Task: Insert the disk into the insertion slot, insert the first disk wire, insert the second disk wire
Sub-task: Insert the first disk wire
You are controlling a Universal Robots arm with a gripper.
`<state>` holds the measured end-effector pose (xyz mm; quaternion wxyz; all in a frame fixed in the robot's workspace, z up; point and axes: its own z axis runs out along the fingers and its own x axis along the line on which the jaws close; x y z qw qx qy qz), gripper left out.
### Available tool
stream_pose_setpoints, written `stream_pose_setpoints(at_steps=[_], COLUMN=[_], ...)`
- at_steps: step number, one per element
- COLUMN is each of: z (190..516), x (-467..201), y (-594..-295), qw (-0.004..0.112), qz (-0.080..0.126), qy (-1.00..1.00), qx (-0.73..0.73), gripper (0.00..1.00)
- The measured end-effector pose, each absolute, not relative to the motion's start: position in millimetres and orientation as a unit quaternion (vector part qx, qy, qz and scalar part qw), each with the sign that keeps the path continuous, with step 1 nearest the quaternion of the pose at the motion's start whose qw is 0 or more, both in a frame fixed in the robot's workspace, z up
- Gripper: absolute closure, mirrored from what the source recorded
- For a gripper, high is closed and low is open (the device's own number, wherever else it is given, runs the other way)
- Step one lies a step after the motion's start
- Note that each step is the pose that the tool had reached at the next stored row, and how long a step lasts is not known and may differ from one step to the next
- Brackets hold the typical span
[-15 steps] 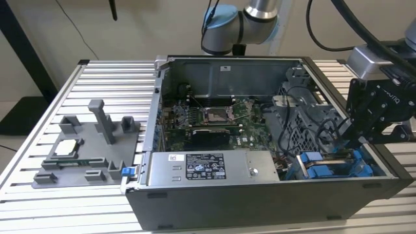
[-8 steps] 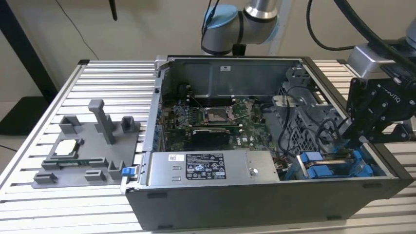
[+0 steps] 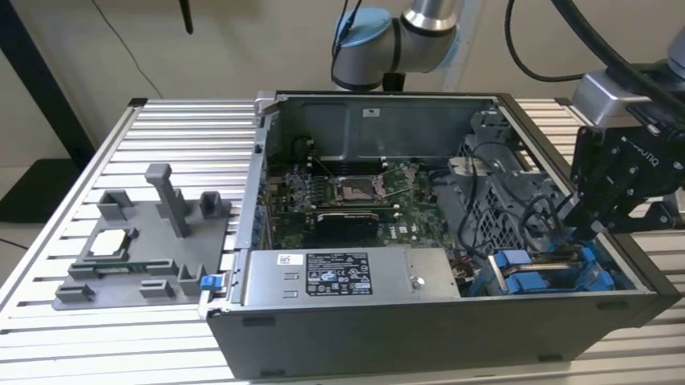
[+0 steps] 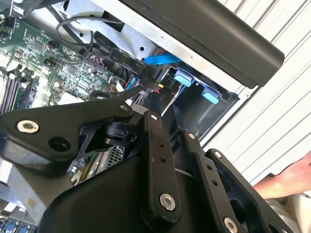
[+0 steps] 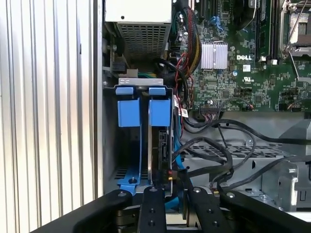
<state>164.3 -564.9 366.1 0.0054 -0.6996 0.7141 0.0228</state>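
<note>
In the exterior view the matte black gripper (image 3: pixel 576 218) dips into the blue-edged, perforated-metal insertion slot (image 3: pixel 541 277); the second wrist view shows its fingers (image 4: pixel 116 99) open near a small black wire plug (image 4: pixel 148 86); the first wrist view adds the silver-grey, blue-framed disk (image 5: pixel 160 138) seated edge-on there.

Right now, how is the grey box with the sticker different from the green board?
The grey box is metal with a white sticker; the green board is crowded with small parts and a square socket. The box sits against the case's near wall; the board lies flat, deeper in. Both sit inside the open computer case.
</note>
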Motion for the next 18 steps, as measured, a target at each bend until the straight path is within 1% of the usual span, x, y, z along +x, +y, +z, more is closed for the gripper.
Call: stream_pose_setpoints(at_steps=[15,18], z=[366.1,371.8], x=[169.8,169.8], y=[-556.9,-556.5], qw=[0.005,0.005], qz=[0.023,0.023], qy=[0.714,0.714], qx=[-0.700,-0.700], gripper=[0.00,0.00])
